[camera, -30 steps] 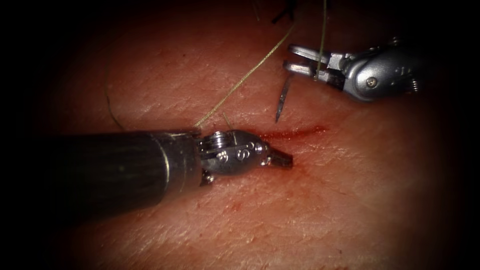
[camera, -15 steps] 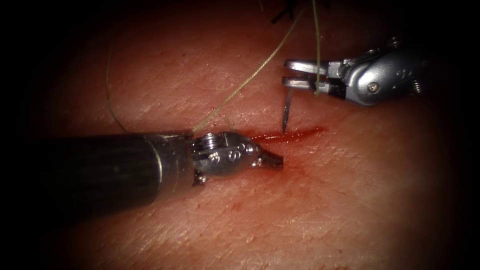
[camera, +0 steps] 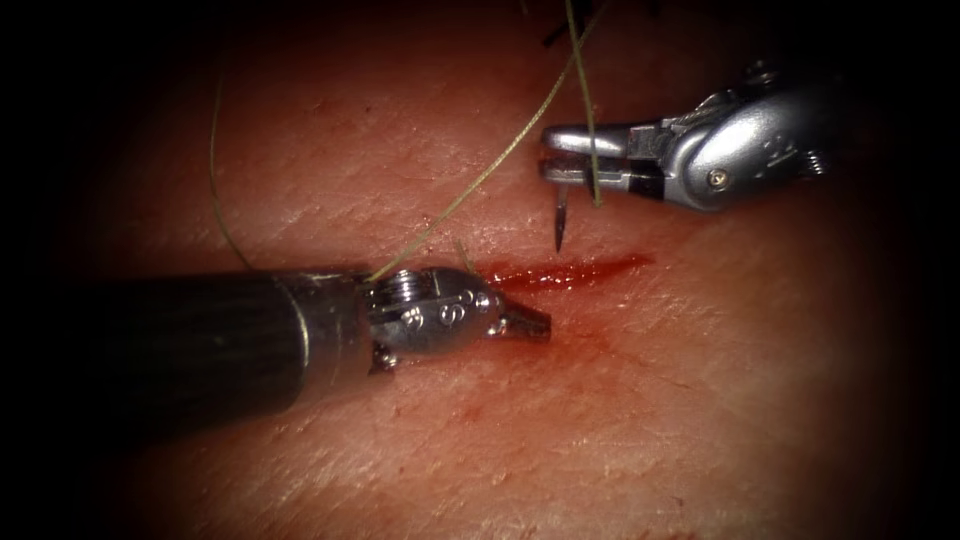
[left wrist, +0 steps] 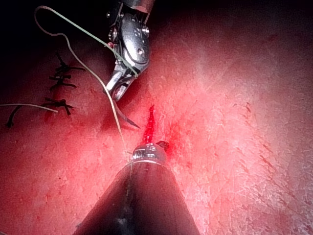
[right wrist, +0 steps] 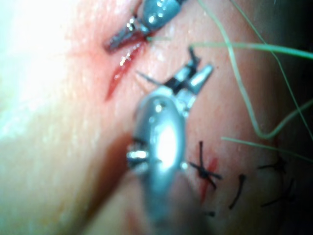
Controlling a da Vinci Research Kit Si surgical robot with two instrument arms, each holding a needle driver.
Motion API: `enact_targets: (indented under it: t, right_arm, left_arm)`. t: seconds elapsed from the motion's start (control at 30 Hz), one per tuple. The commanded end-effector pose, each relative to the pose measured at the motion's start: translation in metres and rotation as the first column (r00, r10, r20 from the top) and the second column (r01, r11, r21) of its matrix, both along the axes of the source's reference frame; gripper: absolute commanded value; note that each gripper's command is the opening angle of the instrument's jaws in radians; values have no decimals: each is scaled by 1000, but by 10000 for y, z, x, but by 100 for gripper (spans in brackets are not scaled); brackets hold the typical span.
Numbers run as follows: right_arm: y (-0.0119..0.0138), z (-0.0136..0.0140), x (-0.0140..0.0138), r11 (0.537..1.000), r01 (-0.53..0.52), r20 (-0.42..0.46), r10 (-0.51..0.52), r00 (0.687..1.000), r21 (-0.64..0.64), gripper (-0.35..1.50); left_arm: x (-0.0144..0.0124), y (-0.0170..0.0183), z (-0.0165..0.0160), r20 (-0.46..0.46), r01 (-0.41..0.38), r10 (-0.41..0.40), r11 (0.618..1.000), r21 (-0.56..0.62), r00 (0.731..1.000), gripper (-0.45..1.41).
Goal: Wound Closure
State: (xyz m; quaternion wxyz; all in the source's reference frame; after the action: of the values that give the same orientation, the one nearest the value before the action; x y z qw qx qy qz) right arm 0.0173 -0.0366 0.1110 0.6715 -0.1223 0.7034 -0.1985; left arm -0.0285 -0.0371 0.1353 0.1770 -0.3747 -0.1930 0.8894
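Compared with one second earlier, the right arm's silver needle driver point(camera: 553, 168) has shifted left across the upper right of the endoscope view, and the left arm's tool point(camera: 528, 322) has drawn back left. The right tool's jaws are clamped on the dark curved steel needle point(camera: 560, 222) near its blunt end; the needle's point hangs just above the red slit-like cut point(camera: 570, 270), clear of the pink pork-belly tissue point(camera: 620, 420). Pale green thread point(camera: 500, 165) runs from the upper frame diagonally down to the left tool's wrist. The left tool's jaws are closed, gripping nothing, with their tip resting beside the cut's left end.
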Motion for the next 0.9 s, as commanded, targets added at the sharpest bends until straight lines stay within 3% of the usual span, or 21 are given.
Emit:
enact_targets:
  t: [0.03,0.9]
  right_arm:
    - [4,4,7,1000,2,-6,-2,1000,-15,-35]
    - [-10,25,4,994,3,40,2,999,-108,-35]
  left_arm:
    - [-5,0,6,-1,3,-3,1000,3,1000,-23]
    - [3,3,2,1,-4,4,1000,7,1000,-30]
